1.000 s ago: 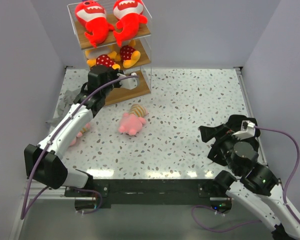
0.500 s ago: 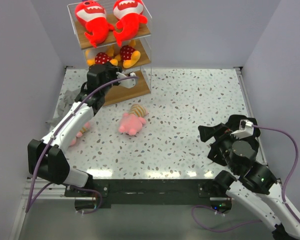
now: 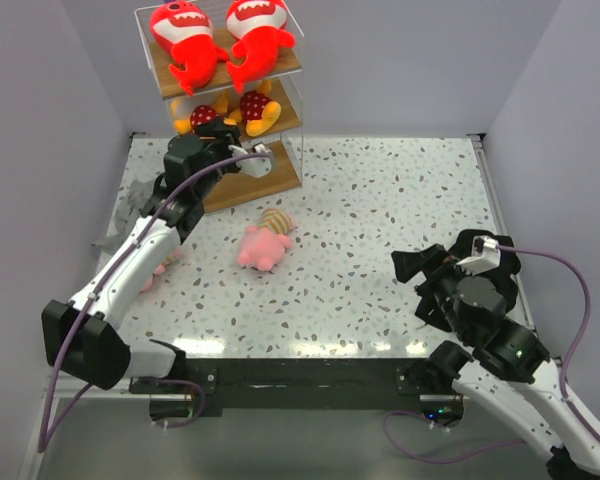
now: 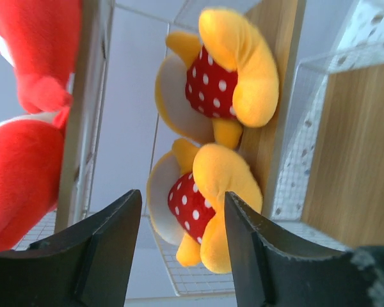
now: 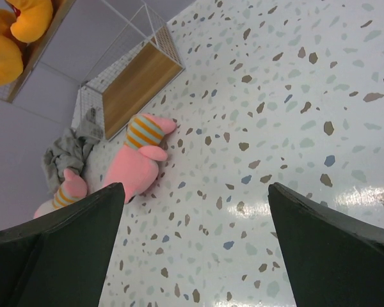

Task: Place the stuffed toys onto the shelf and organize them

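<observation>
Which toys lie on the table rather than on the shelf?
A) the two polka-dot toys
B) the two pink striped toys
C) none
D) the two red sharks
B: both pink striped toys lie on the table, while the red sharks fill the shelf's top board and the polka-dot toys the middle one.

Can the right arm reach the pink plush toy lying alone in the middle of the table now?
Probably yes. The open right hand points toward the pink plush toy with the striped cap, and only bare speckled tabletop lies between them.
</observation>
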{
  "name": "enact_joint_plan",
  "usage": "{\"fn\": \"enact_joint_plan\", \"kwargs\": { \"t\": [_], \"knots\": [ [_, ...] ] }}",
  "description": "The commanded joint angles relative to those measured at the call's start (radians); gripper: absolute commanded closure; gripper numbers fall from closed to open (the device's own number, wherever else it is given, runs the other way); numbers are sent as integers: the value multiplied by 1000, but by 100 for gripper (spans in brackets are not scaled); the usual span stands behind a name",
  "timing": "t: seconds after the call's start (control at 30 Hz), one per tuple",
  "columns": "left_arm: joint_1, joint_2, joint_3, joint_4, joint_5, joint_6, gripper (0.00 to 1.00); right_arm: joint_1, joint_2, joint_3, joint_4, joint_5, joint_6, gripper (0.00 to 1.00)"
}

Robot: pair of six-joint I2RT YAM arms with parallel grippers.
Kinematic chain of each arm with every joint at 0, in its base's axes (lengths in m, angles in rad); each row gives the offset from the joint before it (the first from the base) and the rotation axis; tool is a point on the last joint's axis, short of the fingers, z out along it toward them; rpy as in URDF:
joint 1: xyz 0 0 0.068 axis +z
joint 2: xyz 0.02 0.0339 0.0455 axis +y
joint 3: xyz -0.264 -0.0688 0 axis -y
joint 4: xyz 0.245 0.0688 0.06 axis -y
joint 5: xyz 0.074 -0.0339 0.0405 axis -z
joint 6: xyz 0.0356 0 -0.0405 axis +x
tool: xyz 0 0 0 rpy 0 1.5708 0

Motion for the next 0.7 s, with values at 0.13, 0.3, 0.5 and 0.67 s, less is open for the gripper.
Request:
{"fn": "enact_joint_plan", "kwargs": {
  "t": [0.13,0.3,0.5,0.67],
  "knots": [
    [-140,-170,-109,38,78,-420,38,-2,56,37,-7,-57,56,2],
    [-154,-222,-157,-73,44,-901,39,-4,61,36,-46,-83,56,2],
    [-154,-216,-282,-213,-103,-1368,38,-2,21,27,-60,-120,40,2],
    [-154,-145,-349,-288,-29,-1503,36,-2,7,24,-84,-137,23,2]
  ]
}}
